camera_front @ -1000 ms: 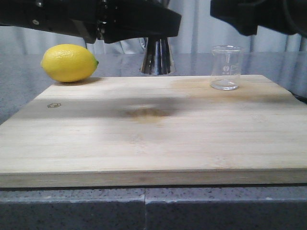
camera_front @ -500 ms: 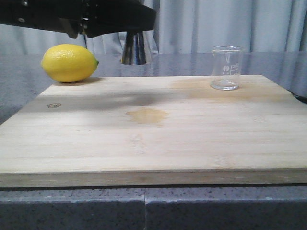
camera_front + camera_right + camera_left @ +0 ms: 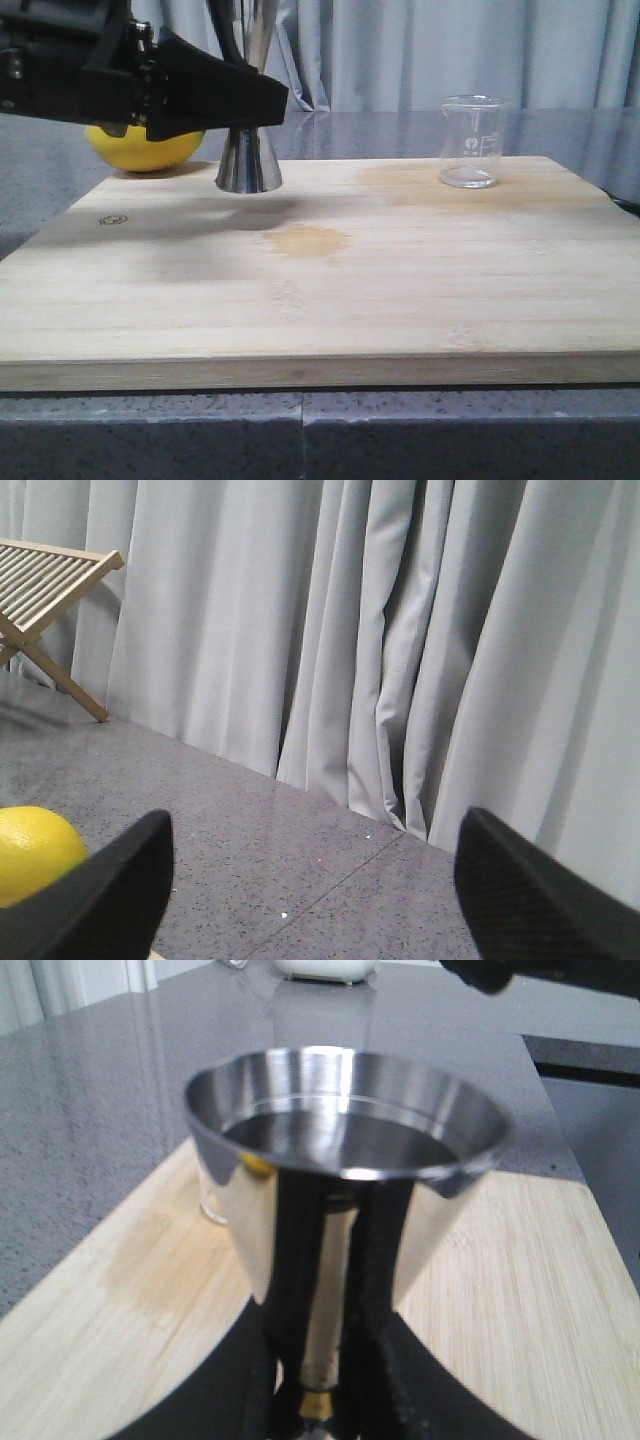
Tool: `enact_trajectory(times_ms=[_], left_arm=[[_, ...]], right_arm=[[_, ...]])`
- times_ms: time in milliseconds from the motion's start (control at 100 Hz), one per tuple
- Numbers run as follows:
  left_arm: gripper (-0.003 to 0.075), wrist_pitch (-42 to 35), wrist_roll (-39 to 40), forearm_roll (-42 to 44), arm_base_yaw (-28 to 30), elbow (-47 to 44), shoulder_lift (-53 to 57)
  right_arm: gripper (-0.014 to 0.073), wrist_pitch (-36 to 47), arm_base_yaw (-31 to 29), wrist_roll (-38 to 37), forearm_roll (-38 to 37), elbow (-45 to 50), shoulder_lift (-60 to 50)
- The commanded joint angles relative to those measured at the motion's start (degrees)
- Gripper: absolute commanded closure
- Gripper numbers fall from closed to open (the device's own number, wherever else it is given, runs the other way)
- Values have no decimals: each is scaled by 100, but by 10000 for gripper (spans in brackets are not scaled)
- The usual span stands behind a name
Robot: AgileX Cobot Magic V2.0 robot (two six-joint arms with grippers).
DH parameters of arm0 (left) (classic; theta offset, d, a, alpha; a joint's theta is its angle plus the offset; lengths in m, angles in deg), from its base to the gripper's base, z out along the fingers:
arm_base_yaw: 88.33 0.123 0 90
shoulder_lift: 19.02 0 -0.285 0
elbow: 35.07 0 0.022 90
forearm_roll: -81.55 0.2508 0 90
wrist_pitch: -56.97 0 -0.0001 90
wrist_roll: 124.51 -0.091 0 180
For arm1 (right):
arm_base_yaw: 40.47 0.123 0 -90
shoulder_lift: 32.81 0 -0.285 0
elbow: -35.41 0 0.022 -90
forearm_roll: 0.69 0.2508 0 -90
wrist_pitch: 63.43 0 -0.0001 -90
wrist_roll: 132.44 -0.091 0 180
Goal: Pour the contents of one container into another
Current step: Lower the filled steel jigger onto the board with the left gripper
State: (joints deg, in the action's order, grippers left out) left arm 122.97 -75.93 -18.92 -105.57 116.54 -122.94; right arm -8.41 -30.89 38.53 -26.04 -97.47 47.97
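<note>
The steel hourglass jigger [image 3: 248, 165] stands upright over the left part of the board, its base at or just above the wood. My left gripper [image 3: 255, 100] is shut on its narrow waist. In the left wrist view the jigger's upper cup [image 3: 345, 1160] fills the frame, with the gripper [image 3: 330, 1270] clamped below it near the gold band. The clear glass beaker [image 3: 471, 142] stands upright at the board's back right and looks empty; part of it shows behind the jigger [image 3: 212, 1210]. My right gripper [image 3: 310, 870] is open, holds nothing, and faces the curtain.
A wooden cutting board [image 3: 330, 290] covers most of the grey counter and has a damp stain [image 3: 308, 240] near its middle. A yellow lemon [image 3: 140, 150] lies at the back left, half hidden by my left arm. A wooden rack [image 3: 50, 580] stands by the curtain.
My left gripper has carried the jigger leftward and down toward the board. The right arm, seen at the top right a second ago, has left the front view.
</note>
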Motion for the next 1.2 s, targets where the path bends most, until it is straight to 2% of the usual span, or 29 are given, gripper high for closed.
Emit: enact_trajectory(times_ms=[0,390,660,1190], left_arm=[[739,673,-129,-562,14,19,274],[739,673,-284,-562,27,-50,241],[739,673,-289,-562,292,-50,146],[739,673,-289,-562,292,-50,-109]], right_arm=[[66,359,-30,-16,69,-128,-153],[66,347,30,-16,69,-128,-153],[66,319,30,-16,69,-128,-153],[66,240,30,-16,69,-128,-153]])
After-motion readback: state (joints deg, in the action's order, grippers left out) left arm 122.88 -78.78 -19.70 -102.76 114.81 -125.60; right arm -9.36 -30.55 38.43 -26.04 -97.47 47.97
